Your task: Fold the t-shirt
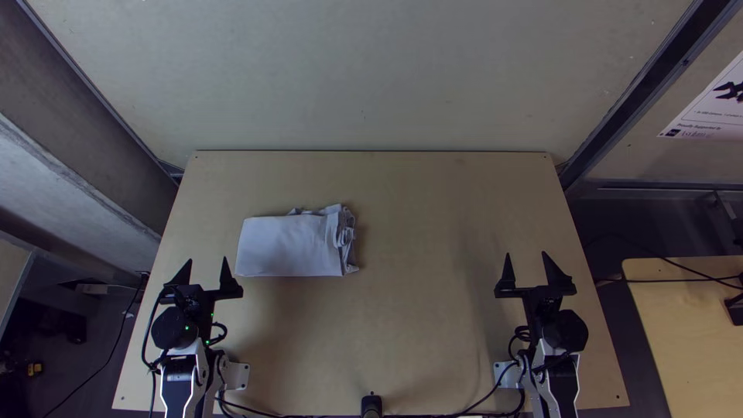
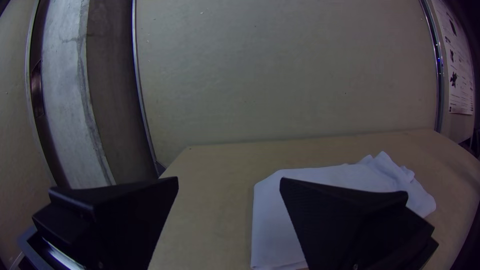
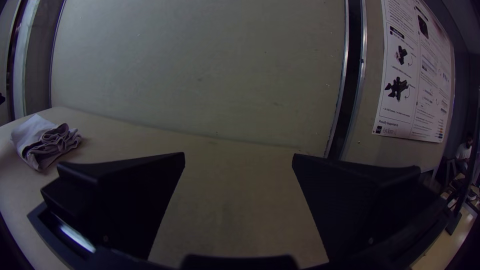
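Both arms (image 1: 179,383) flank the near side of the table (image 1: 418,310). Ahead, the t-shirt (image 1: 286,248) lies left of middle, folded compactly (nearly done, I'd say). Left pincer (image 1: 207,260) and right pincer (image 1: 526,254) stand apart, empty; perhaps the ruffled end (image 1: 345,236) wants tidying.

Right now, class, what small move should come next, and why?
Probably bring the right gripper over to tuck in the crumpled end of the t-shirt: most of it lies smooth in a rectangle, but loose folds bunch at that end, which faces this open gripper.
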### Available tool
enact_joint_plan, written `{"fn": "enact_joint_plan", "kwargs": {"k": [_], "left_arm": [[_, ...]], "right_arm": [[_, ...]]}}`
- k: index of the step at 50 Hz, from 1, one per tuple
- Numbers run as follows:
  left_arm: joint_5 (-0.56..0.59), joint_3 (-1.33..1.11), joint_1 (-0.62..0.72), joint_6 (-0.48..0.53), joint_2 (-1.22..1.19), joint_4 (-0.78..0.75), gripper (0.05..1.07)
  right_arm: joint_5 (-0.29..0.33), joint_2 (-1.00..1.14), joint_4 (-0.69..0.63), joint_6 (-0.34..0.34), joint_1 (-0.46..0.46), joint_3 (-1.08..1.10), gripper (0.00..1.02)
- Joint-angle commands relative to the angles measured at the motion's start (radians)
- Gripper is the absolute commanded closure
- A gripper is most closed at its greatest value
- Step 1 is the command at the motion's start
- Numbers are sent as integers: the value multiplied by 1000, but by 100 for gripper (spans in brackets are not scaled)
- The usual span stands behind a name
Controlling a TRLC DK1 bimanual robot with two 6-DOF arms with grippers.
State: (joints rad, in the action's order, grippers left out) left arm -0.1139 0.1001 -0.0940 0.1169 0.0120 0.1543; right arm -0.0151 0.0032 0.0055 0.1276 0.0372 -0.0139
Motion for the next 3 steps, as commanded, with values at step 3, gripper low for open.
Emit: {"fn": "enact_joint_plan", "kwargs": {"k": [3], "left_arm": [[5, -43, -7, 6, -14, 16, 10]], "right_arm": [[-6, -6, -22, -8, 4, 5, 4]]}}
